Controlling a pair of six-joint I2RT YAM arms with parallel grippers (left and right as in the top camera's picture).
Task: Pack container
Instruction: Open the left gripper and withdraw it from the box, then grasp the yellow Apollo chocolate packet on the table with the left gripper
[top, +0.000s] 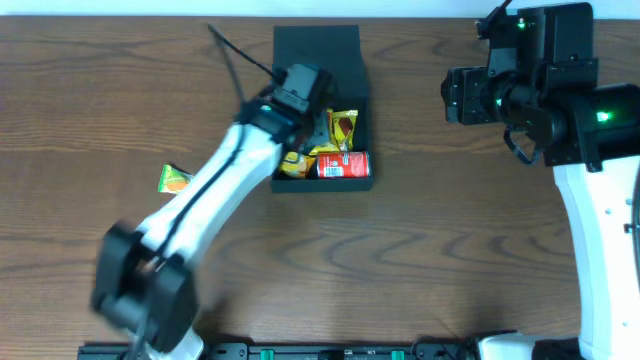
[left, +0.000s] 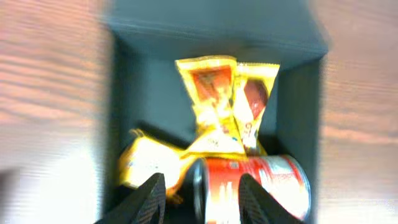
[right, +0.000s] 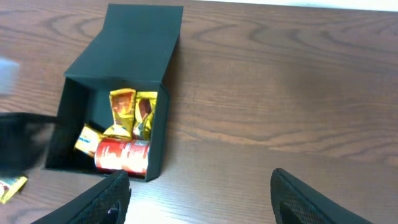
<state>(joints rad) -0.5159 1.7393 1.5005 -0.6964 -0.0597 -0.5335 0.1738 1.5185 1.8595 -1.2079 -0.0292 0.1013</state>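
Observation:
The container (top: 322, 185) is a dark green box in the upper middle of the table, its lid flap (top: 315, 48) folded back. Inside lie a red can (top: 343, 165) and yellow snack packets (top: 342, 127). My left gripper (top: 308, 118) hangs over the box's inside. In the left wrist view its jaws (left: 202, 202) stand open above the red can (left: 261, 186) and a yellow packet (left: 146, 163), holding nothing. My right gripper (top: 452, 95) hovers to the right of the box. It stands open and empty (right: 199, 205) over bare wood, apart from the container (right: 158, 137).
A small green snack packet (top: 173, 179) lies on the wooden table left of the box, beside my left arm; its corner shows in the right wrist view (right: 9, 186). The right arm's forearm fills the far right side.

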